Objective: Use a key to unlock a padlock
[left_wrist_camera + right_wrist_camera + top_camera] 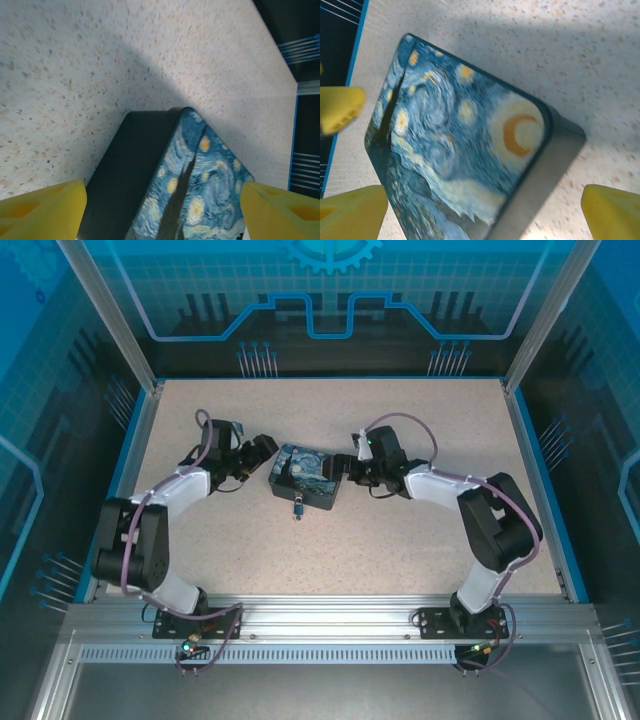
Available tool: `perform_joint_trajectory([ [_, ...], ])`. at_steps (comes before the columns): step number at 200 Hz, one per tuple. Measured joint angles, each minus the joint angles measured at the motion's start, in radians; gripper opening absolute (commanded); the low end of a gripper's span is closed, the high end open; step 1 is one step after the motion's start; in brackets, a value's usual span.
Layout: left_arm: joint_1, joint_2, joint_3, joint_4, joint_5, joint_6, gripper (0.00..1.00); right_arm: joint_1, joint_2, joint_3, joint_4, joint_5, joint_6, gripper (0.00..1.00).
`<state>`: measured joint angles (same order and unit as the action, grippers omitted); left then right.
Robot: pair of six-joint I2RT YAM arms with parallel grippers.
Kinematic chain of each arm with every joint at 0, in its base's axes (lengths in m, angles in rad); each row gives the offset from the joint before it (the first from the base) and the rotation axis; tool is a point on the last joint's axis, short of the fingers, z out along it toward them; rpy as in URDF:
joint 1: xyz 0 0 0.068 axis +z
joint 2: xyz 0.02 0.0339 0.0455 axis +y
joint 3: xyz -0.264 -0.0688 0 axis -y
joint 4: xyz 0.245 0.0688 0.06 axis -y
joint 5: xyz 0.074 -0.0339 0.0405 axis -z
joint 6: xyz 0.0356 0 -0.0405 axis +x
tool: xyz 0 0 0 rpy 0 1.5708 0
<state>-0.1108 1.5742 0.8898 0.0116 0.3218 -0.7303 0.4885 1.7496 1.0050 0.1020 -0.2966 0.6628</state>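
A tiny padlock (298,507) hangs at the near side of the dark-blue starry-night box (303,477) in the middle of the table. I cannot make out the key; it is too small to tell or hidden. My left gripper (262,452) stands at the box's left end, open, its yellow fingers (42,210) spread wide to either side of the box (200,190). At the right end is my right gripper (345,466), also open. Its fingers (612,210) straddle the box (455,145), with a gap on the right. Neither holds anything.
The box lies on a speckled tabletop (400,550) with free room in front of it and behind it. Blue rails and enclosure walls (548,480) border the table. A yellow finger of the left gripper (340,107) shows beyond the box in the right wrist view.
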Motion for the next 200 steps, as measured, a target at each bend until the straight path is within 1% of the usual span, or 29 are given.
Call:
perform_joint_trajectory([
  [32,-0.013,0.06,0.0,0.032,0.055,0.0,0.78,-0.005,0.106,0.135,-0.005,-0.053,-0.005,0.92],
  [63,-0.029,0.063,0.0,0.048,0.069,0.0,0.77,-0.021,0.196,0.249,-0.013,-0.086,-0.027,0.92],
  [89,-0.04,0.055,-0.007,0.052,0.07,-0.003,0.78,-0.042,0.263,0.328,-0.013,-0.11,-0.05,0.93],
  [99,-0.045,0.046,-0.016,0.057,0.07,-0.004,0.78,-0.048,0.279,0.352,-0.017,-0.112,-0.063,0.95],
  [110,-0.052,0.03,-0.028,0.064,0.069,-0.007,0.79,-0.055,0.283,0.364,-0.024,-0.104,-0.084,1.0],
  [118,-0.055,0.015,-0.037,0.063,0.068,-0.008,0.79,-0.063,0.279,0.364,-0.03,-0.091,-0.101,1.0],
  [137,-0.057,-0.031,-0.05,0.056,0.057,-0.007,0.81,-0.093,0.25,0.362,-0.063,-0.028,-0.142,1.0],
  [158,-0.057,-0.088,-0.055,0.046,0.029,-0.003,0.81,-0.147,0.152,0.322,-0.1,0.031,-0.182,0.99],
  [179,-0.054,-0.129,-0.055,0.046,0.015,-0.003,0.81,-0.188,-0.02,0.208,-0.092,0.058,-0.185,0.89],
  [200,-0.049,-0.134,-0.055,0.047,0.015,-0.003,0.8,-0.171,-0.201,0.014,0.006,0.046,-0.121,0.81],
])
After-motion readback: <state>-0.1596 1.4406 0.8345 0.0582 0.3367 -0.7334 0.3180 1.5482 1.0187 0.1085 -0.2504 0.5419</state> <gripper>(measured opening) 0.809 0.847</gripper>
